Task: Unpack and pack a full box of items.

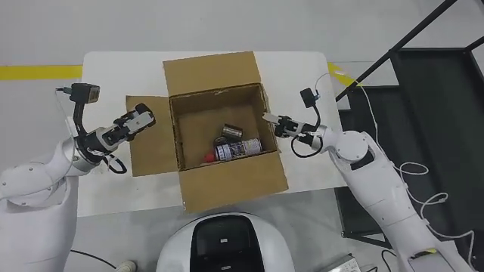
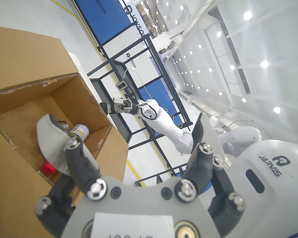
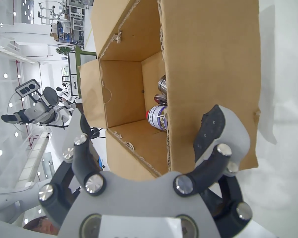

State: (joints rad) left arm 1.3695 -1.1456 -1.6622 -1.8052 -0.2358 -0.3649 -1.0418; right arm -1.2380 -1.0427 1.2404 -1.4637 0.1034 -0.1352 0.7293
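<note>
top view: can point(image 1: 238, 149) lies in box point(image 1: 234, 180)

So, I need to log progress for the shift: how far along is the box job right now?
Done: the box has its flaps open. In hand: nothing; the left claw is open by the left flap, the right claw open at the right wall. Left: a red-capped can and a metal part lie inside the box; I cannot tell if they await unpacking or were just packed.
</note>
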